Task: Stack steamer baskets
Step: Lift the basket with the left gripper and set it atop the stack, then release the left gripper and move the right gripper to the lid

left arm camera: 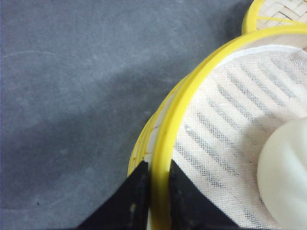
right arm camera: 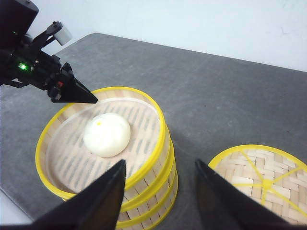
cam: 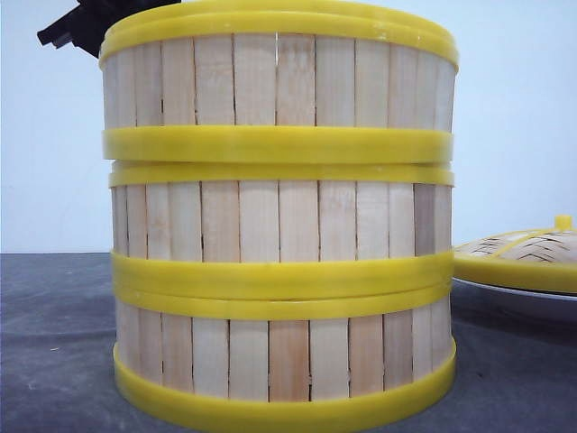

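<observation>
Three-tier stack at the centre of the grey table (cam: 54,361), taken here as the landmark.

Left of the stack: the left gripper (left arm camera: 158,184) reaches in over the top basket (cam: 278,81) from the far left side. The left wrist view shows its two black fingers (left arm camera: 136,191) straddling the yellow rim, one outside the wall and one inside, set close against it; whether they press the rim or merely bracket it cannot be told.

Centre: the steamer baskets (right arm camera: 144,163) stand one on another, the top one slightly off to the left, the middle basket (cam: 278,221) resting on the bottom basket (cam: 278,356). The top basket is lined with a white mesh cloth (left arm camera: 240,124) and holds a single white bun (right arm camera: 107,134).

Right of the stack: the right gripper (right arm camera: 158,191) hangs above, fingers spread wide and holding nothing. Further right, apart from the stack, the domed woven lid (right arm camera: 259,179) sits on a white plate (cam: 523,298).

Progress, as a judgement: all three baskets appear stacked, so the task seems essentially done; what remains is for the left gripper to shift the top basket right and seat it, then let go and withdraw.
</observation>
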### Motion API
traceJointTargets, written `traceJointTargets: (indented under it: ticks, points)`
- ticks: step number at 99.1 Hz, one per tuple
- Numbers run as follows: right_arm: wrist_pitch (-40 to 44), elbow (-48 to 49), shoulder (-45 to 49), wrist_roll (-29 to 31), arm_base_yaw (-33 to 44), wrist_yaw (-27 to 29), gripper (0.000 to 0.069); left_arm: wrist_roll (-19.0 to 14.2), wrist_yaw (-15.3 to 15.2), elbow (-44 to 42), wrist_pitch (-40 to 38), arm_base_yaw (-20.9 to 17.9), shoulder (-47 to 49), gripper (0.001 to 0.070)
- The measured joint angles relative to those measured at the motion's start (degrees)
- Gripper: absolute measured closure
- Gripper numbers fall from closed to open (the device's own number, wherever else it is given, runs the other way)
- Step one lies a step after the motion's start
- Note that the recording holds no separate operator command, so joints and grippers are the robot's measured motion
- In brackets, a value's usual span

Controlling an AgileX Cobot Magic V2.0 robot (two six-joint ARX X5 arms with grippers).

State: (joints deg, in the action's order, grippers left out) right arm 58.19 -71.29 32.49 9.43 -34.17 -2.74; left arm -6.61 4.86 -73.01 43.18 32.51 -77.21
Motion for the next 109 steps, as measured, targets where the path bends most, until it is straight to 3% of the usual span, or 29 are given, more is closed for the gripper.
traceJointTargets:
  ticks: [80, 97, 109]
  points:
    - [-0.59, 0.00, 0.00, 0.02, 0.00, 0.00, 0.0421, 0.20, -0.20, 0.00, -1.60, -0.15, -3.50, 0.0682]
    - [-0.59, 0.00, 0.00, 0.00, 0.00, 0.02, 0.0416, 0.17, -0.13, 0.00, -2.73, -0.15, -3.50, 0.0552]
    - [-0.39, 0.00, 0.00, 0.02, 0.00, 1.27, 0.0334, 0.17, -0.13, 0.00, -3.39, -0.15, -3.39, 0.0490]
